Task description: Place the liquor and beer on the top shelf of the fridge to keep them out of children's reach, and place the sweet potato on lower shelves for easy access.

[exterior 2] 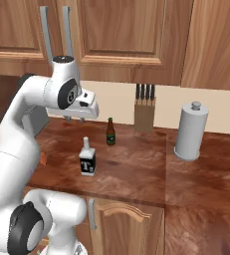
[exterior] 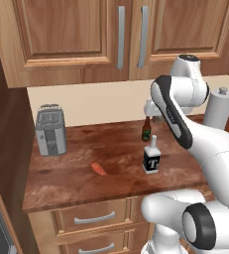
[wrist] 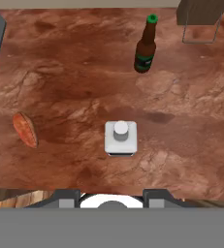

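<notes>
The liquor [exterior: 151, 158] stands upright on the reddish-brown counter [exterior: 76, 183], and from above its whitish cap [wrist: 120, 137] shows. The beer [exterior: 146, 130] stands just behind it, also upright [exterior 2: 110, 133] [wrist: 145, 48]. The sweet potato [exterior: 98, 168] lies to the liquor's left [wrist: 25, 129]; in the right base view the arm partly hides the sweet potato [exterior 2: 43, 158]. My gripper [exterior 2: 75, 119] hangs open well above the counter, pointing down, with the liquor nearly straight below it [wrist: 112, 198]. It holds nothing. The fridge and its shelves are out of view.
A grey toaster [exterior: 50, 130] sits at the counter's left end. A knife block [exterior 2: 145, 112] and a paper towel roll [exterior 2: 191, 132] stand to the right by the wall. Wooden cabinets [exterior: 86, 34] hang overhead; drawers [exterior: 93, 217] lie below the counter edge.
</notes>
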Controlling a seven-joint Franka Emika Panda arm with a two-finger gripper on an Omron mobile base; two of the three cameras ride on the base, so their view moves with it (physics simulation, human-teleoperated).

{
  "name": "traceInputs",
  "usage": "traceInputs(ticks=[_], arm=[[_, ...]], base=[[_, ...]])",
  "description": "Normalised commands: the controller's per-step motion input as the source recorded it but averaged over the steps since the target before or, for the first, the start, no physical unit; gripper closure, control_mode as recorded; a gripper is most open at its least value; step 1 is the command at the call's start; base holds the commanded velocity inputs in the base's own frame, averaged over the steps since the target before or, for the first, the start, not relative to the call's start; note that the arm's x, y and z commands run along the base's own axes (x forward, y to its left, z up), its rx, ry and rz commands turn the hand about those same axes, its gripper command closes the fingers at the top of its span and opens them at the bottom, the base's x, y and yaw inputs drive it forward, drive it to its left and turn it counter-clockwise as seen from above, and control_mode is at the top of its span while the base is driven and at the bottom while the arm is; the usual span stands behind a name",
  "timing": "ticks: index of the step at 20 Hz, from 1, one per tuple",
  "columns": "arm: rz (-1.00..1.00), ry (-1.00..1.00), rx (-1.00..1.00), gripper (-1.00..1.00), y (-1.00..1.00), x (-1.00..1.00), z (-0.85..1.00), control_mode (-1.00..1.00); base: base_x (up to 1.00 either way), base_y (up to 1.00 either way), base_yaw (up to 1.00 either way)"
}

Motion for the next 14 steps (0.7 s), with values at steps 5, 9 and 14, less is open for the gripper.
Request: traceInputs(ticks=[5, 9, 14], arm=[[0.04, -0.07, 0.03, -1.00, -0.08, -0.01, -0.12, -1.00], [0.20, -0.26, 0.09, -1.00, -0.15, -0.13, -0.24, -1.00], [0.23, -0.19, 0.13, -1.00, -0.23, -0.02, -0.21, -1.00]], base=[[0.00, 0.00, 0.00], [0.00, 0.00, 0.00], [0.00, 0.00, 0.00]])
